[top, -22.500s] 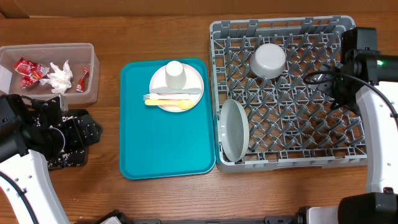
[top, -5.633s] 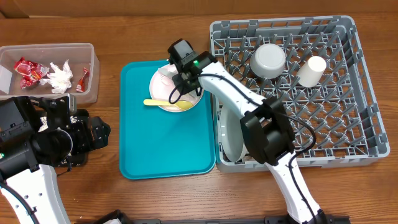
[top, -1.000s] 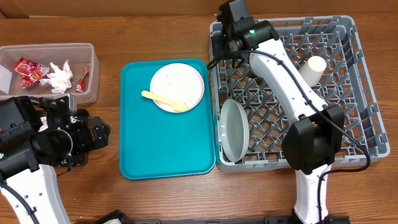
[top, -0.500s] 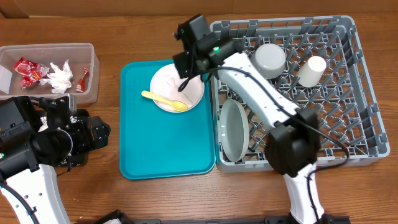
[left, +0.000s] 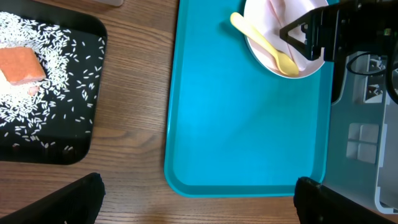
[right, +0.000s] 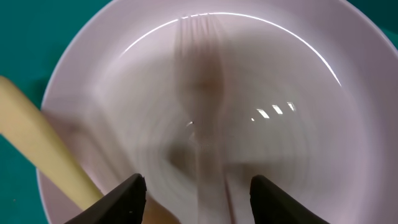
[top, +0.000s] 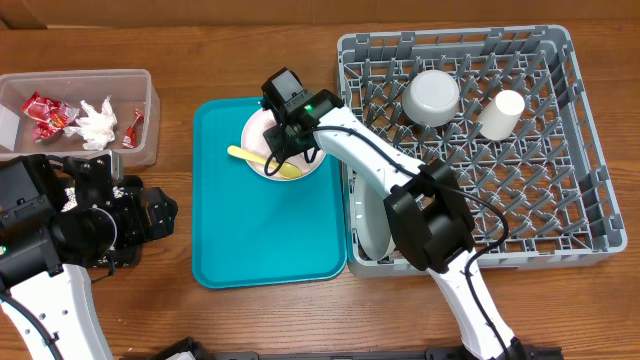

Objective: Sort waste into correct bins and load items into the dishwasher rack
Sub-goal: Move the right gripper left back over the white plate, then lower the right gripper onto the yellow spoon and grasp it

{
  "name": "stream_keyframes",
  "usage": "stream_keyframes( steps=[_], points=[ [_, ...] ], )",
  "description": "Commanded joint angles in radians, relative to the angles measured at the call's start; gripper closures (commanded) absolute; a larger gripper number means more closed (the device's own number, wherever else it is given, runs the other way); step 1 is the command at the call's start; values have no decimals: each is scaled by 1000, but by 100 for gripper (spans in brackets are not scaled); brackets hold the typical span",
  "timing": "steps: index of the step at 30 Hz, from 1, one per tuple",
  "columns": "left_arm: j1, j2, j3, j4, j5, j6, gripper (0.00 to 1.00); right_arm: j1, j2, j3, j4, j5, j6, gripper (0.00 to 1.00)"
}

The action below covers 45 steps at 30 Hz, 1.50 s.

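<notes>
The pale pinkish-white plate (top: pixel 312 160) lies on the teal tray (top: pixel 260 240) with a yellow spoon (top: pixel 262 160) across its left side. My right gripper (top: pixel 283 140) hovers just over this plate. In the right wrist view the plate (right: pixel 280 81) fills the frame. A blurred white fork (right: pixel 199 93) lies on it, and the yellow spoon (right: pixel 37 143) is at the left. The right gripper (right: pixel 198 199) is open and holds nothing. My left gripper (top: pixel 150 215) stands wide open and empty above the table at the tray's front-left, and in its own view the left gripper (left: pixel 199 202) frames the tray's near edge.
The dishwasher rack (top: pixel 580 235) holds a grey bowl (top: pixel 432 95), a white cup (top: pixel 500 113) and a grey plate (top: pixel 372 215) on edge. The clear tub (top: pixel 150 120) contains red wrappers (top: pixel 45 113) and a napkin (top: pixel 97 125). The black tray (left: pixel 87 124) carries rice (left: pixel 56 81) and an orange cube (left: pixel 22 65).
My right arm has swung from the rack's back-left corner across to the plate on the teal tray and come down over it. The left arm has not moved.
</notes>
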Motion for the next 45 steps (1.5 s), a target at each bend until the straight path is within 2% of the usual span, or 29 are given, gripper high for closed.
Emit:
stream_keyframes(
  steps=[1,7,9,17,19,29,30,32,37,45],
  points=[
    [7,2,-7,4,10,8,0,-6,39,-5,2,17,-7,43],
    [7,2,-7,4,10,8,0,-6,76,-13,8,50,-7,48],
    [7,2,-7,4,10,8,0,-6,84,-13,10,51,-7,52],
    [7,2,-7,4,10,8,0,-7,88,-13,11,51,-7,91],
    [7,2,-7,4,10,8,0,-7,88,-12,11,51,-6,96],
    [7,2,-7,4,10,8,0,-10,82,17,-4,50,-3,96],
    [7,2,-7,4,10,8,0,-10,81,17,-5,50,-3,95],
    [7,2,-7,4,10,8,0,-10,81,17,-9,51,-3,85],
    [7,2,-7,4,10,8,0,-10,65,25,-33,51,-3,85],
    [7,2,-7,4,10,8,0,-10,-5,40,-75,49,-4,68]
  ],
)
